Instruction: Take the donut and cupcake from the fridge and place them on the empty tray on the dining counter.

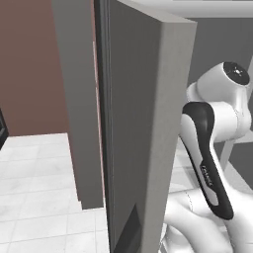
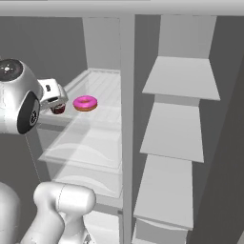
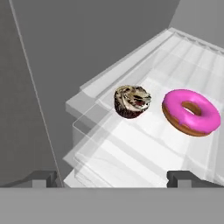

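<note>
Gripper (image 3: 111, 177): I see its jaws wide apart, holding nothing, short of the shelf.
Cupcake (image 3: 132, 101): on the fridge (image 2: 126, 119) shelf (image 3: 144, 135), just ahead.
Donut (image 3: 191, 112): same shelf, beside the cupcake, apart.

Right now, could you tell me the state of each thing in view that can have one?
fridge: door open, interior exposed.
donut: lying flat on the shelf, not held.
cupcake: on the same shelf beside the donut, upright, not held.
gripper: open, holding nothing, short of the cupcake.
</note>
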Robot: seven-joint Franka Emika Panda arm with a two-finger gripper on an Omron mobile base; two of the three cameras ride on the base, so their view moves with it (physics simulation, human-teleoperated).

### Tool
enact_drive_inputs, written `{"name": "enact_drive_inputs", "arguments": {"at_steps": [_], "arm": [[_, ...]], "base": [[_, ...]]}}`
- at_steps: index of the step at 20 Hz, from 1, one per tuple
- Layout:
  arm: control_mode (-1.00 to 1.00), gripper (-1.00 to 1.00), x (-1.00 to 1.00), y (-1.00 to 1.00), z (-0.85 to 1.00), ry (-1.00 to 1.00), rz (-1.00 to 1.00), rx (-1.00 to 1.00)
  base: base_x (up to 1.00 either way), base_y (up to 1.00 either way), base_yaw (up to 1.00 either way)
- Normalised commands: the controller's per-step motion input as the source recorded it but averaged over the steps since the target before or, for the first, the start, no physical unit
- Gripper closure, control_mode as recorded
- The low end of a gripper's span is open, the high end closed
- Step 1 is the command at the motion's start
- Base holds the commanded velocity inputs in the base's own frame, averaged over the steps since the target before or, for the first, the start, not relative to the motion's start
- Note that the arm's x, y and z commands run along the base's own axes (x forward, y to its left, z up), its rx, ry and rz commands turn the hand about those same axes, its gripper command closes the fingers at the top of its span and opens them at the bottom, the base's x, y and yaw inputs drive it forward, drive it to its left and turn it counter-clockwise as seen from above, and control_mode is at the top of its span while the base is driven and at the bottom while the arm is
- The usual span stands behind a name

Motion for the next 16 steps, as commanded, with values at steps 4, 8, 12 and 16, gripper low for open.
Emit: {"name": "enact_drive_inputs", "arguments": {"at_steps": [4, 8, 12, 16], "arm": [[-1.00, -1.00, 0.16, -0.08, 0.15, 0.08, 0.00, -0.01], [-1.00, -1.00, 0.17, -0.11, 0.05, 0.08, 0.00, -0.02], [-1.00, -1.00, 0.35, -0.03, -0.22, 0.04, 0.00, -0.05], [-1.00, -1.00, 0.28, -0.10, -0.26, 0.00, 0.00, -0.06]], "base": [[0.00, 0.00, 0.00], [0.00, 0.00, 0.00], [0.00, 0.00, 0.00], [0.00, 0.00, 0.00]]}}
